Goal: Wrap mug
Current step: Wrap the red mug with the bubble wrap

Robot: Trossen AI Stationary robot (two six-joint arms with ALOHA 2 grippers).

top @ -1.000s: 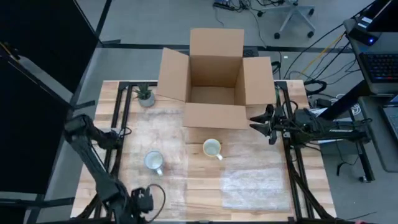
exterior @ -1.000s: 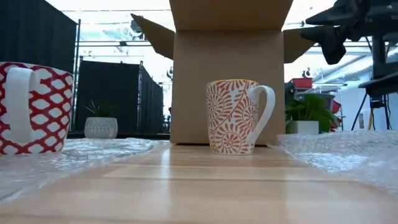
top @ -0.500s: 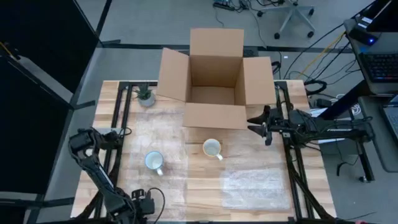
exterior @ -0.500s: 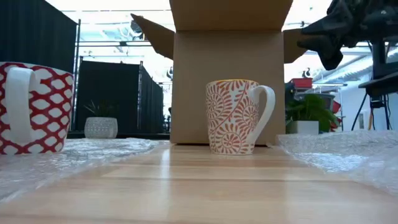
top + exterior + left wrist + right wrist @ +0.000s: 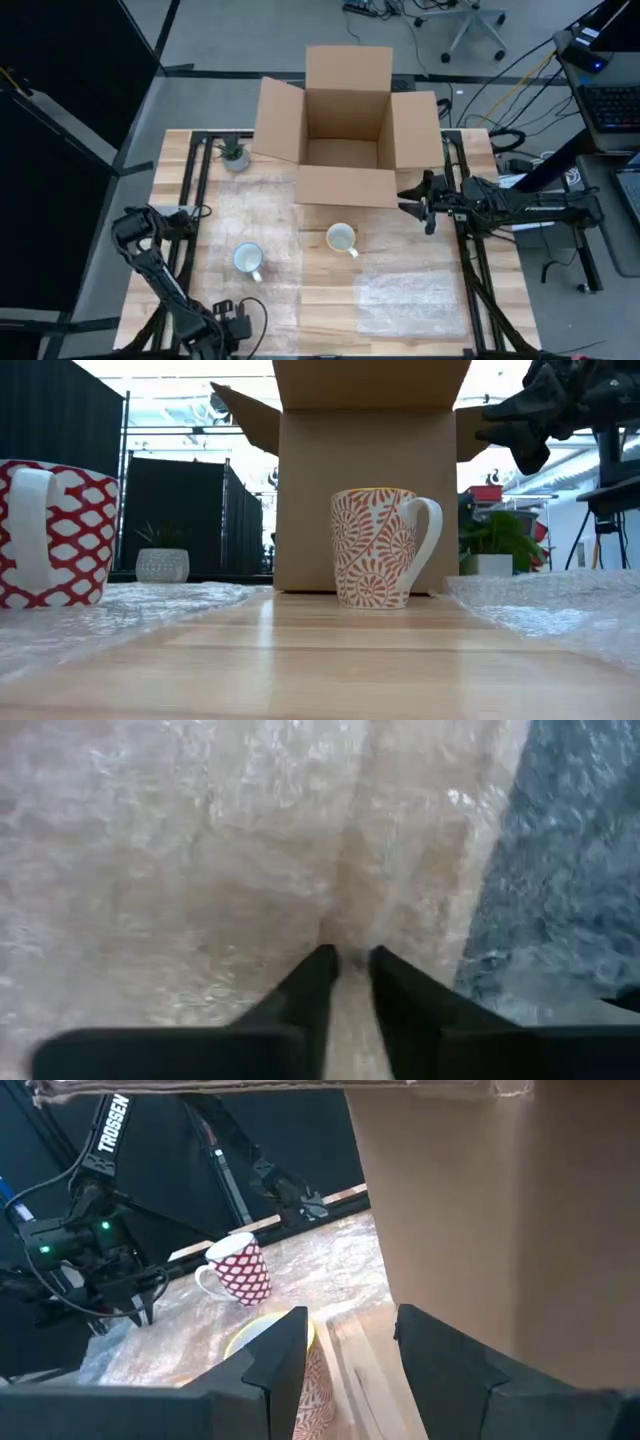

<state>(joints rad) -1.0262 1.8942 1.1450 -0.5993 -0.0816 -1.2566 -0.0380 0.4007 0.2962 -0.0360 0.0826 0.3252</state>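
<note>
A red-and-white mug [image 5: 247, 259] stands on the left bubble wrap sheet [image 5: 255, 215]. An orange-patterned mug [image 5: 341, 238] stands on bare wood in front of the cardboard box [image 5: 345, 130]. At the sheet's near edge, my left gripper [image 5: 227, 322] points down and is shut on the wrap [image 5: 200, 850]. My right gripper [image 5: 420, 200] hovers open beside the box's right flap, above and to the right of the orange mug [image 5: 262, 1336]; nothing is between its fingers [image 5: 285, 1345]. My left gripper pinches a raised ridge of the bubble wrap [image 5: 348, 925] between its two fingertips, close to the sheet's near edge. The fingers come from above, pointing down. The rest of the sheet lies flat on the table under the red-and-white mug.
A second bubble wrap sheet [image 5: 410, 295] lies on the table's near right part. The open cardboard box stands at the far middle, flaps spread. A small potted plant [image 5: 233, 153] sits at the far left. Bare wood shows between the two sheets.
My left arm has folded, its elbow sinking toward the table's near edge, while its gripper has stayed at the sheet's near edge. My right gripper has drifted a little toward the table's left, along the box's right flap. Neither mug has moved.
</note>
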